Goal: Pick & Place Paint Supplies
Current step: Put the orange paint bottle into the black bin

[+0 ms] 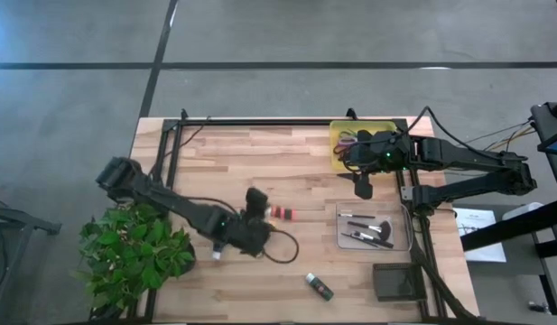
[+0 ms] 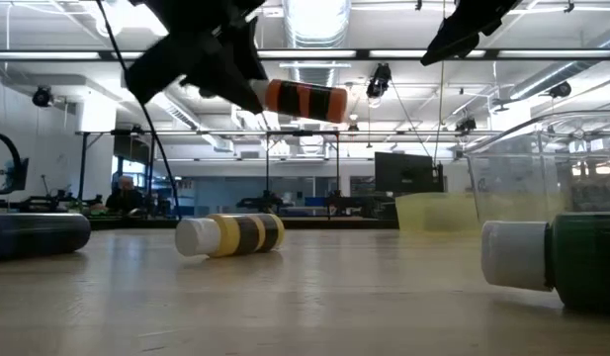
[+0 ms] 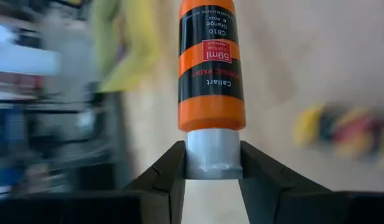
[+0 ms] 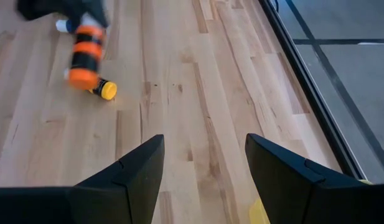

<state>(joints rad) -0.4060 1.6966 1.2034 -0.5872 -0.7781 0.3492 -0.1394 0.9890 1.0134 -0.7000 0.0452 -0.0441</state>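
Pale wooden tabletop (image 1: 287,153) work looks part done: brushes lie in the clear tray (image 1: 403,242), the left gripper (image 3: 211,180) clamps the orange-and-black paint tube (image 3: 211,62) aloft by its cap, the right gripper (image 4: 204,165) waits spread near the yellow bin (image 1: 337,135), and the yellow-and-black tube (image 2: 230,235) and green tube (image 1: 320,287) remain loose.

The orange-and-black paint tube (image 1: 283,213) hangs above mid-table in the left gripper (image 1: 260,217). The clear plastic tray (image 1: 403,242) holding thin dark brushes (image 1: 368,232) sits to its right, behind the green-and-white paint tube (image 1: 320,286).
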